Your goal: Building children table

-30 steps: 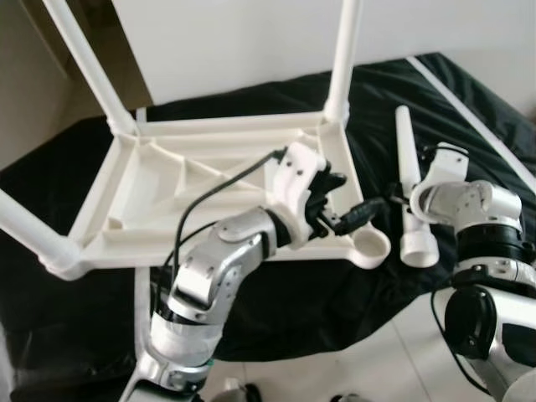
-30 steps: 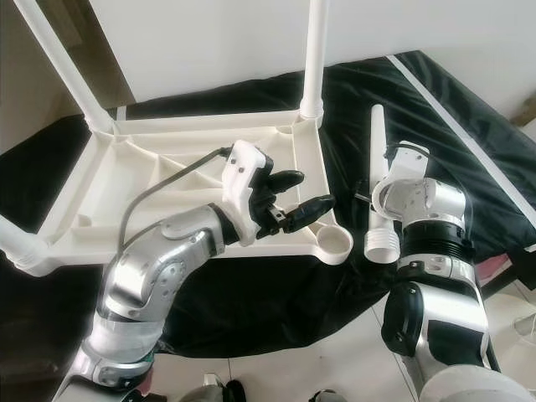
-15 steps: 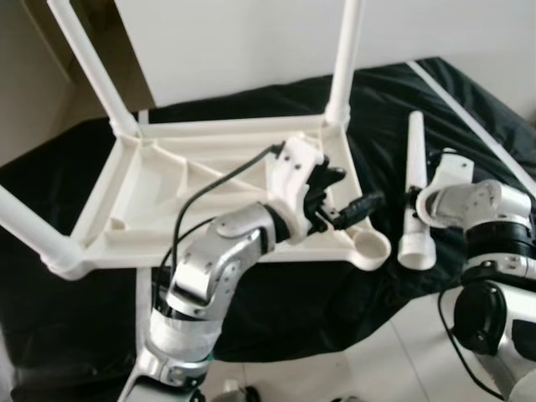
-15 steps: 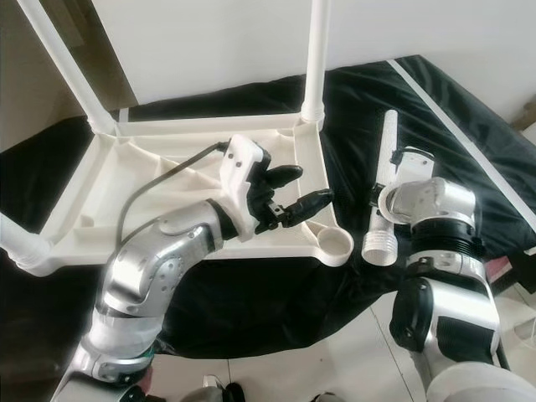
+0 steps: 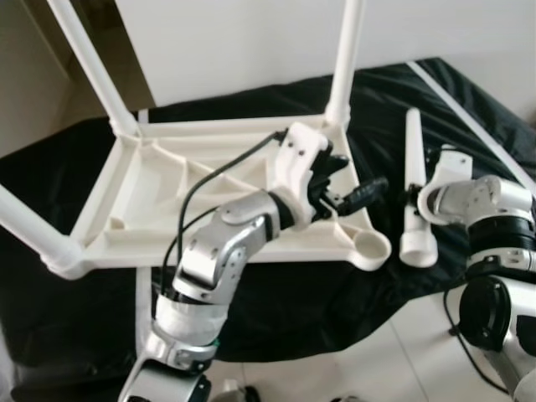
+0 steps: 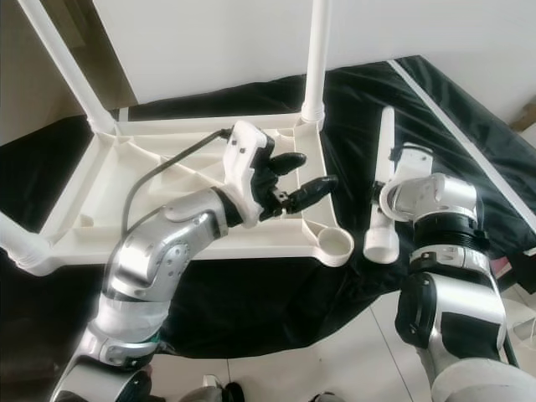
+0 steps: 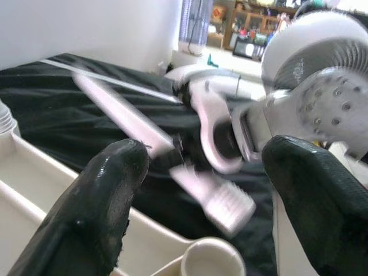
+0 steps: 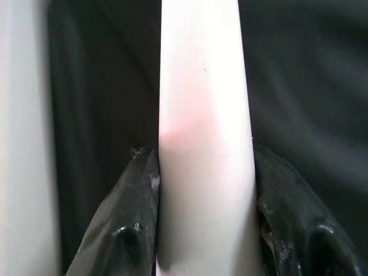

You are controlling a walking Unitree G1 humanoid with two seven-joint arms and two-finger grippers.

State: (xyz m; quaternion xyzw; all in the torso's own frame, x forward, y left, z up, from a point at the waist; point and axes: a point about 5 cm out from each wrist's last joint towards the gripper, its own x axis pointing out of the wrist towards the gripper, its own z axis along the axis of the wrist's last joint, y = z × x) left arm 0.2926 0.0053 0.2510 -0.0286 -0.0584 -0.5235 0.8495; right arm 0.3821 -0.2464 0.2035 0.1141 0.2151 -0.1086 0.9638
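An upturned white table top (image 5: 159, 197) fills the centre-left of the frame on a black cloth (image 5: 285, 293), three legs already standing in its corners. The empty round socket (image 5: 370, 249) at its lower-right corner holds nothing. The left gripper (image 5: 352, 180) hovers over that side of the top, fingers spread and empty. At the right of the frame, the right gripper (image 8: 201, 190) is clamped on the loose leg (image 5: 414, 180), just beside the table's edge, near the socket.
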